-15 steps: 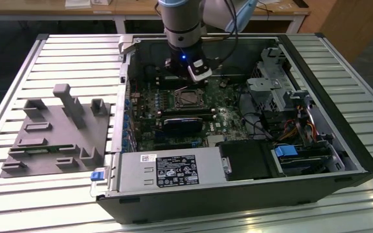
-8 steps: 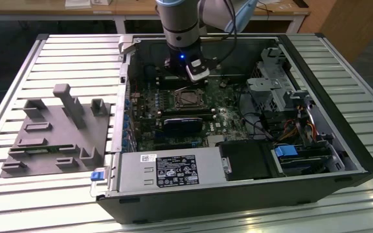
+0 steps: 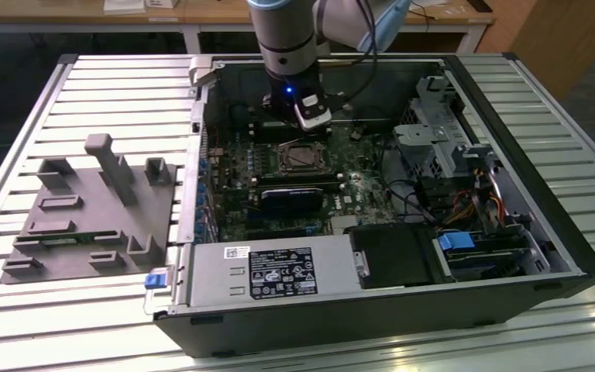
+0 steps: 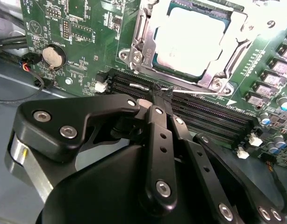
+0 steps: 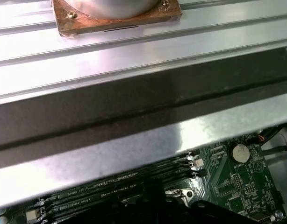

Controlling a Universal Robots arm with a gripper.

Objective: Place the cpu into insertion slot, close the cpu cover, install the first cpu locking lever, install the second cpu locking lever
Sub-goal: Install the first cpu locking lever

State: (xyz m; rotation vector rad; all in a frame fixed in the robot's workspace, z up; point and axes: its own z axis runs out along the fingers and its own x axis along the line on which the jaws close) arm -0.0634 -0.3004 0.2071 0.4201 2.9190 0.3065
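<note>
On the green board (image 4: 87, 28), at the cover's (image 4: 138, 37) edge, tool (image 4: 160, 93) pressed together at the thin lever (image 4: 202, 92); chip (image 4: 190, 39) seated beneath; lever likely stiff, springy, best taken at its end.

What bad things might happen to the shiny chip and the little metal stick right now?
1. The end effector seems to pinch the thin lever right above the black memory slots. If it slips, its tips might scrape them.
2. The chip lies under its metal cover. If the lever springs loose, the cover might pop up instead of locking.
</note>
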